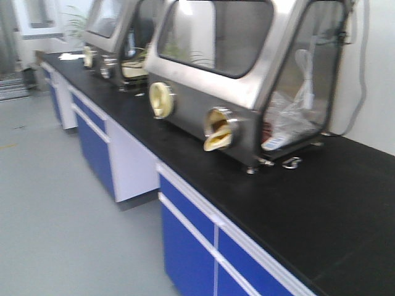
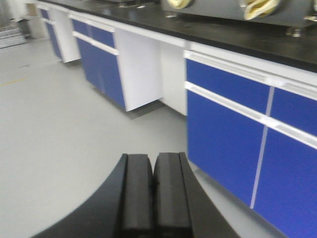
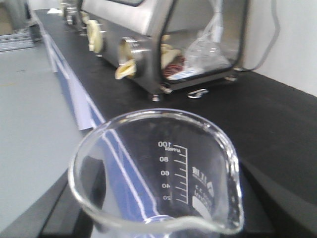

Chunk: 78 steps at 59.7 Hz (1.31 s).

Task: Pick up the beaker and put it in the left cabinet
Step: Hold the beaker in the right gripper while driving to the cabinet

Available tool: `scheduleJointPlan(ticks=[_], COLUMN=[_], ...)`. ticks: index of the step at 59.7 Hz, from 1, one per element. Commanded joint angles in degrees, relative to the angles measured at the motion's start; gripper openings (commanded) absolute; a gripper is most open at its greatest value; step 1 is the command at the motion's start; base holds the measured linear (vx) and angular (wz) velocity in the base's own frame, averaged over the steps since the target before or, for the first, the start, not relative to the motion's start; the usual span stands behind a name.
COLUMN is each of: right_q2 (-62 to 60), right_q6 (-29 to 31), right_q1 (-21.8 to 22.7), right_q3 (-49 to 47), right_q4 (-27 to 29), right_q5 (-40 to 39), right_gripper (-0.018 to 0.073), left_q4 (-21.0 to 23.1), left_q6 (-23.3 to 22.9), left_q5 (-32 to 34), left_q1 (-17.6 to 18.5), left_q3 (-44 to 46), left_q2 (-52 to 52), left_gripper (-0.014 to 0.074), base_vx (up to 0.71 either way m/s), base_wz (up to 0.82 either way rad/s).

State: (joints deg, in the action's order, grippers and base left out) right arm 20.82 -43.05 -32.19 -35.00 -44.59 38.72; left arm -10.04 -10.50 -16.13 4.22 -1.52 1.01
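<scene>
A long black laboratory benchtop (image 1: 321, 209) on blue-and-white cupboards (image 1: 185, 246) carries a near stainless-steel glove box (image 1: 247, 105) and a farther steel glove box (image 1: 114, 43). A small metal clip (image 1: 291, 163) lies just beside the near one.

Thing: the beaker (image 3: 173, 168), a small clear glass one that only shows in the right wrist view
Look: see-through cylinder with a thick, flared, slightly wavy rim; can't really tell which bit is the spout
Markings: white scale on the far wall, reading 100, 80, 60, 40, 20 top to bottom; the small print beside it is too blurry to read
Contents: looks empty
Pose: upright, mouth up, seen from just above the rim
Where: sat between the dark fingers of the right gripper (image 3: 163, 215), lifted off the black worktop (image 3: 277, 114), roughly over its front edge
</scene>
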Motion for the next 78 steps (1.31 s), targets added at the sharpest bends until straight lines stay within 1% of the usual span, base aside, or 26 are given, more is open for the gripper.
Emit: scheduleJointPlan(ticks=[1, 21, 41, 78], right_q2=[0.5, 0.5, 0.5, 0.5], right_q6=[0.6, 0.6, 0.6, 0.6], right_q1=[0.3, 0.3, 0.3, 0.3], right_q3=[-1.6, -1.6, -1.6, -1.6], right_q4=[-2.7, -2.7, -2.7, -2.7], right_q5=[-3.3, -3.3, -3.3, -3.3], right_gripper=[-0.0001, -0.0001, -0.0001, -0.0001], left_q4=[0.1, 0.1, 0.1, 0.1], left_q6=[-0.2, -0.2, -0.2, -0.2], left_q5=[4.7, 4.7, 4.7, 4.7], left_q1=[0.0, 0.0, 0.0, 0.0], left_q3=[0.7, 0.7, 0.7, 0.7], left_q2=[0.6, 0.6, 0.6, 0.6], left_gripper=[0.0004, 0.0004, 0.0004, 0.0004], base_vx=[-0.03, 0.06, 0.23, 0.44], base_wz=[0.59, 0.63, 0.52, 0.19])
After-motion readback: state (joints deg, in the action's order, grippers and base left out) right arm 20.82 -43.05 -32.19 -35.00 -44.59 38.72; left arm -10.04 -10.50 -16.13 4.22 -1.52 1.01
